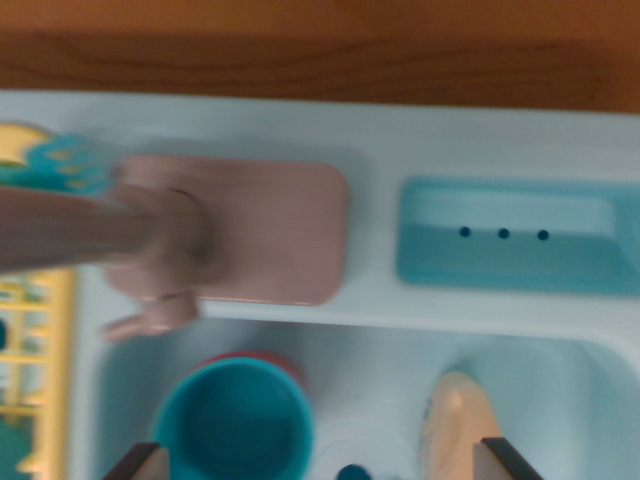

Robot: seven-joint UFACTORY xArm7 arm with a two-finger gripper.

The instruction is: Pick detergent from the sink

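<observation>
The wrist view looks straight down on a pale blue plastic toy sink unit (380, 135), blurred throughout. A brown wooden surface (320, 50) runs along the top edge beyond the unit's rim. The sunken basin (370, 390) takes up the lower part of the frame, and the open floor between its contents is a narrow strip.

The two dark fingertips of the gripper (318, 462) show at the bottom edge, set wide apart with nothing between them. Just inside the fingertip on the wrist view's right lies a pale peach, rounded bottle-like object (455, 425), probably the detergent, resting in the basin near its right wall. Beside the fingertip on the wrist view's left stands a teal round cup (232, 425), open mouth up, with a red rim showing behind it.

A taupe faucet (150, 240) on a rectangular base overhangs the basin's upper left. A teal recessed tray (515, 232) with three dark holes sits on the deck at right. A yellow rack (40, 370) lines the left edge.

No writing or labels can be read.
</observation>
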